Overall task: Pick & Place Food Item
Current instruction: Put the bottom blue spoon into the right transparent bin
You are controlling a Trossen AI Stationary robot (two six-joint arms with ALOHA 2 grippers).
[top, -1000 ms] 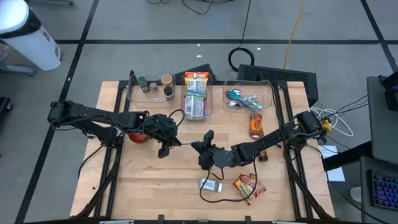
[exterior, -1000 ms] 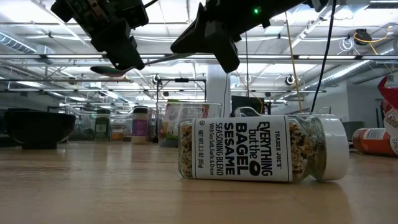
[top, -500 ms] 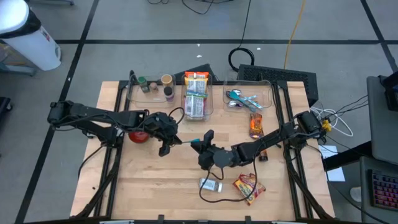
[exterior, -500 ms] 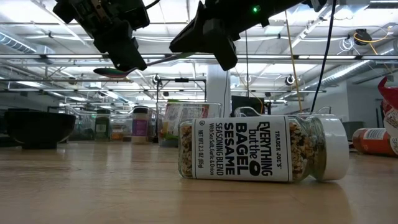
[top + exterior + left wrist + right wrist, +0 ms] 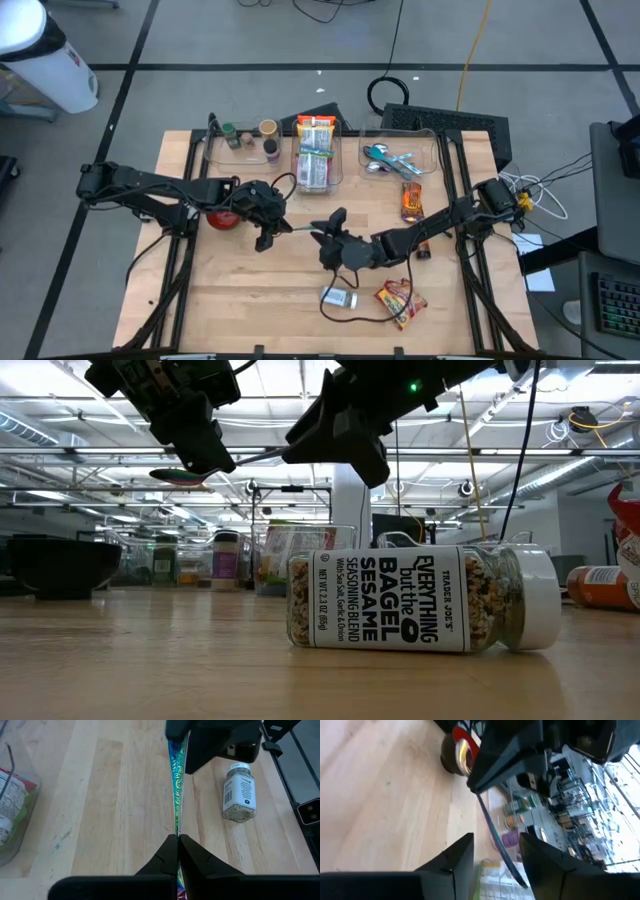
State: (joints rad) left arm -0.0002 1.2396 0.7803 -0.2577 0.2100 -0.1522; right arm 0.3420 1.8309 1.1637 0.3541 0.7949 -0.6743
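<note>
Spoon airborne between both grippers; placement not yet done.
High view: my left gripper (image 5: 268,232) and right gripper (image 5: 325,232) meet at table centre, the spoon (image 5: 297,230) spanning them, the bins (image 5: 318,150) at 12 o'clock. Low view alone shows the spoon well above the table. Left wrist view: my left fingers (image 5: 167,857) pinch the handle. Right wrist view: my right fingers (image 5: 455,857) are spread, the handle between them apparently untouched.

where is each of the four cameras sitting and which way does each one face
High: overhead, straight down on table, both arms.
Low: tabletop height, facing seasoning jar, arms overhead.
Left wrist: past left gripper shut on spoon.
Right wrist: past right gripper, fingers apart around the spoon.
Shared: high and left wrist both show the jar.
</note>
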